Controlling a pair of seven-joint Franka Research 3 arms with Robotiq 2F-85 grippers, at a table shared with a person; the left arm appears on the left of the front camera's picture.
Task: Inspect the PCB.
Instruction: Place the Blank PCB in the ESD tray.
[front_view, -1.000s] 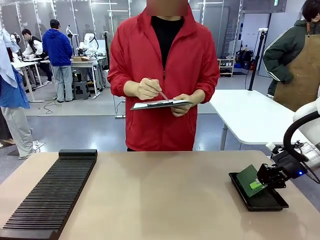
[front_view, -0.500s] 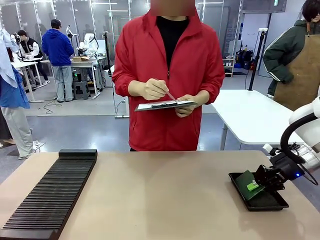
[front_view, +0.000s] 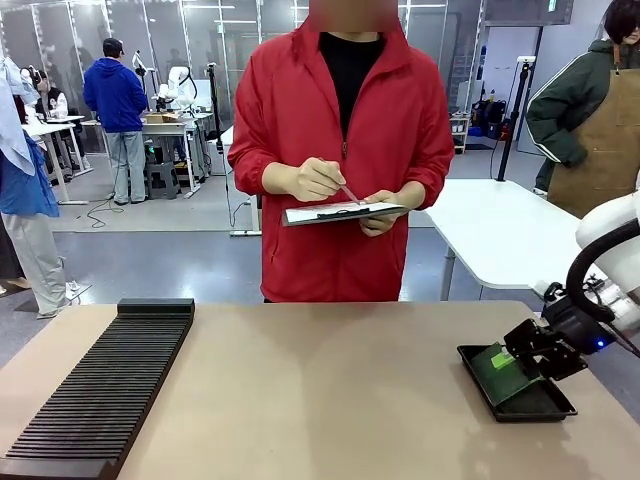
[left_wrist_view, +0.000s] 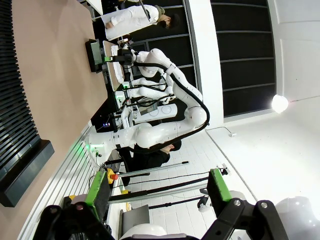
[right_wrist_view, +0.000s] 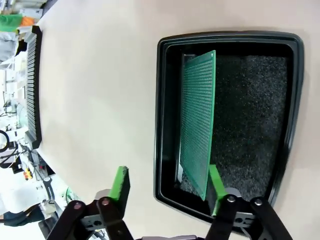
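**PCB lying in tray, right jaws parted**

We find no brand, label or legible writing on any item; the sheet on the person's clipboard (front_view: 345, 212) is too small to read.

The PCB (right_wrist_view: 197, 122) lies inside the black tray (right_wrist_view: 165, 115) at the right end of the surface (front_view: 320, 390), leaning along the tray's left wall in the right wrist view, its dotted green face up. The right gripper (right_wrist_view: 167, 187) hangs just above the tray's near end with jaws parted; one green pad (right_wrist_view: 214, 184) stands just beside the board's near corner, the other (right_wrist_view: 120, 181) over the bare surface outside the tray. We cannot tell whether the near pad touches the board. The left gripper (left_wrist_view: 157, 187) is released, jaws wide, holding nothing.

Against the frame a second ago: the board then stood tilted up between clenched right jaws over the tray; it has since sunk lower into the tray and the jaws have spread. The person at the far side has shifted slightly to picture right, pen (front_view: 347, 192) on clipboard as before. The slotted black rack (front_view: 100, 385) at the left is unchanged.
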